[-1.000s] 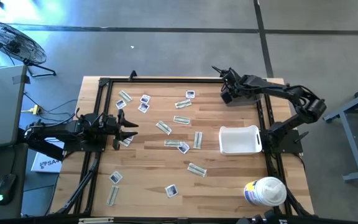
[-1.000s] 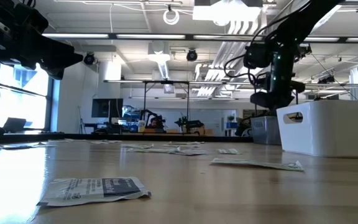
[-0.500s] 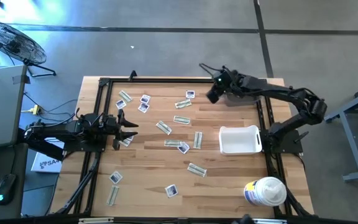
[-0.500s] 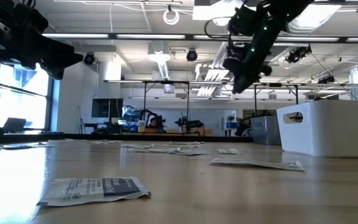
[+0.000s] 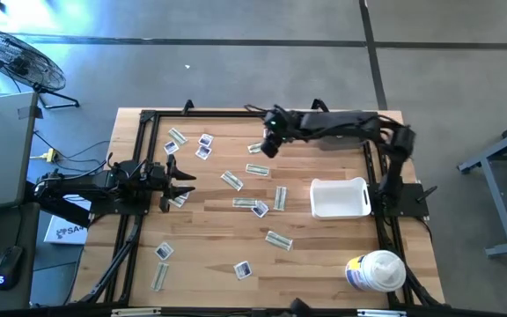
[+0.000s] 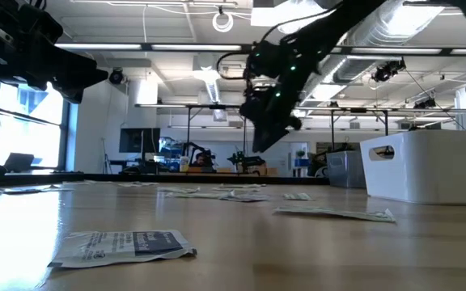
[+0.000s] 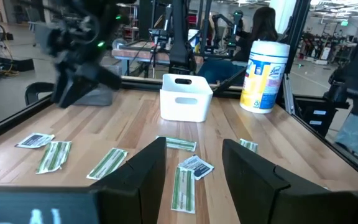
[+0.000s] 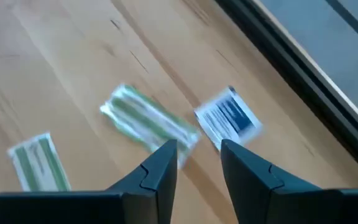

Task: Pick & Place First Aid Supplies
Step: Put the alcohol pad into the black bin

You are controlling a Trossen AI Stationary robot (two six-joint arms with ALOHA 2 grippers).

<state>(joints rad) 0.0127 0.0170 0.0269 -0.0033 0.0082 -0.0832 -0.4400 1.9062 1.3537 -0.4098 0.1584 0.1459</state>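
Above the upper centre of the wooden tabletop (image 5: pixel 324 238), the right hand (image 5: pixel 268 145) is hovering with fingers spread and empty over a green strip wrapper (image 8: pixel 148 121) and a blue-printed square sachet (image 8: pixel 227 118). The left hand (image 5: pixel 176 180), also spread and empty, is waiting at the left edge. The white plastic bin (image 5: pixel 339 197) appears to be holding nothing, with flat, crinkled first aid supplies (image 5: pixel 249 204) lying scattered across the boards, so nearly everything looks left to do.

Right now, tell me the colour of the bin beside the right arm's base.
White bin; the left wrist view shows it best.
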